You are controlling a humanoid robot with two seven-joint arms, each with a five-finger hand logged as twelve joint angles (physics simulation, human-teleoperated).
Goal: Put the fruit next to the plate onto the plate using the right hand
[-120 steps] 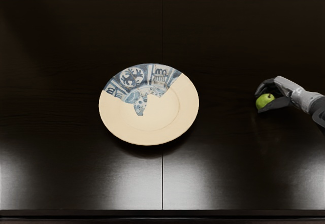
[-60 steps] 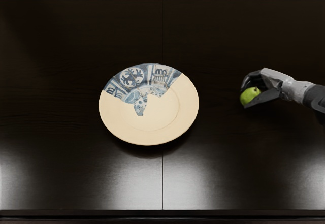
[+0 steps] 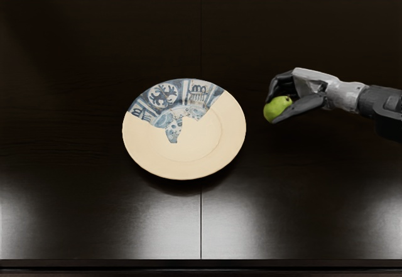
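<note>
Right hand (image 3: 290, 95) grips green fruit (image 3: 276, 108) just right of plate (image 3: 151, 157)

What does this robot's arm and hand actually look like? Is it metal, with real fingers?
Only one arm shows, entering from the picture's right edge. The right hand has slim black fingers and a light grey, boxy back. A silver-grey wrist joins it to a thicker, dark forearm. No cables, markings or sleeve are visible.
</note>
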